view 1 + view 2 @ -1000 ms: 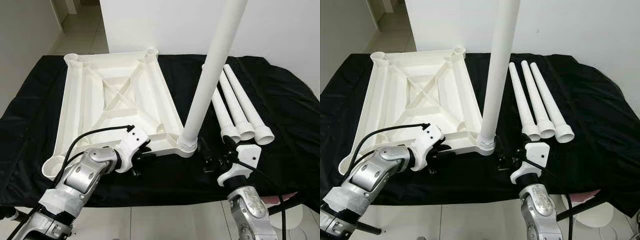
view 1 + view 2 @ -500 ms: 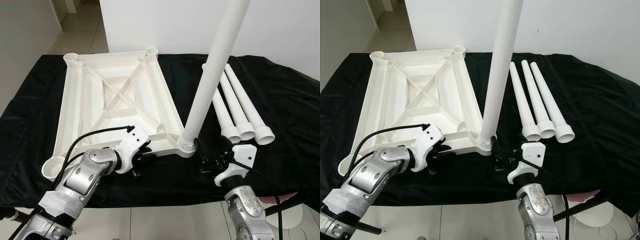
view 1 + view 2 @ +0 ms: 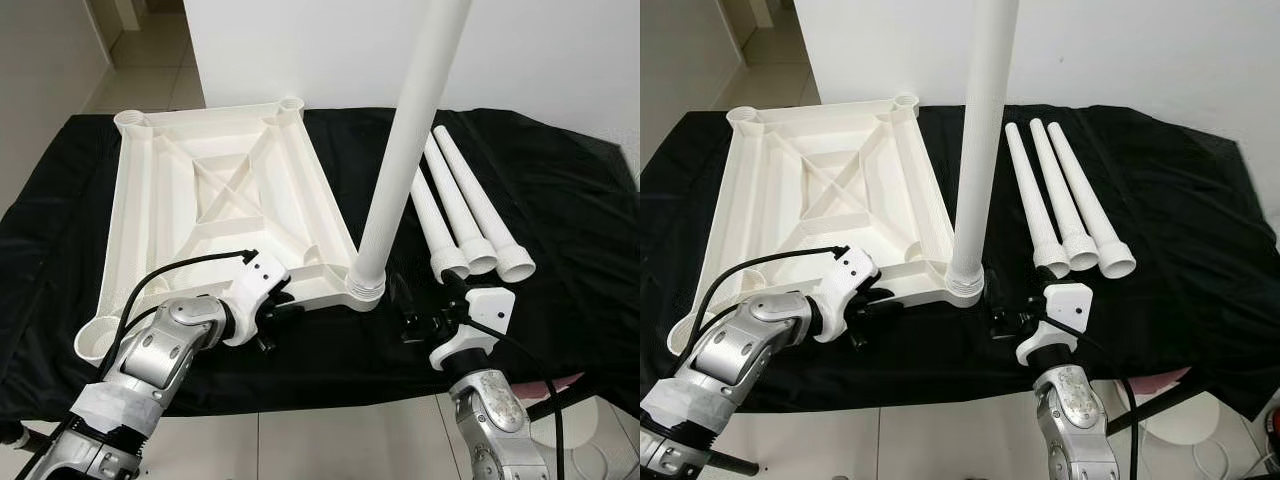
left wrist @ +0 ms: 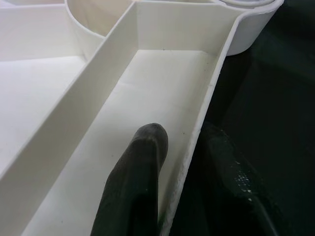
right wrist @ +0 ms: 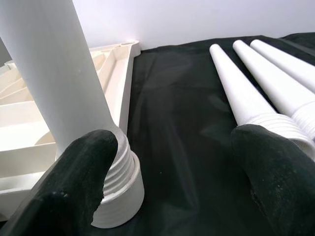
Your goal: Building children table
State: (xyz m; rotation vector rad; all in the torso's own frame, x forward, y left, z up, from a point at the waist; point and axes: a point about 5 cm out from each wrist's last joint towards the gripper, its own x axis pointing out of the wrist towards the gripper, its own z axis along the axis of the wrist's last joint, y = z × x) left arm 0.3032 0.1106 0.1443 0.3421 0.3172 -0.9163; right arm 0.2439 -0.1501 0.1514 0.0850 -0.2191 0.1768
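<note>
The white tabletop [image 3: 220,190] lies upside down on a black cloth. One white leg [image 3: 400,150] stands upright in its near right corner socket [image 3: 366,288]. Three loose legs [image 3: 465,210] lie side by side to the right. My left gripper [image 3: 275,310] is shut on the tabletop's near rim [image 4: 194,142], with one finger [image 4: 135,187] inside the wall and the other outside. My right gripper [image 3: 415,315] is open just right of the standing leg's threaded base [image 5: 118,191]. One of its fingers [image 5: 74,196] is close to that base, and the other finger [image 5: 275,172] is near the loose legs.
The black cloth [image 3: 560,180] covers the whole work surface and hangs over its near edge. A white wall rises behind it, and a tiled floor [image 3: 330,450] lies in front. A white round base [image 3: 1185,425] stands on the floor at the lower right.
My right gripper has stayed nearly in place, beside the standing leg's base. The camera view has shifted slightly. The left gripper keeps its hold on the rim.
</note>
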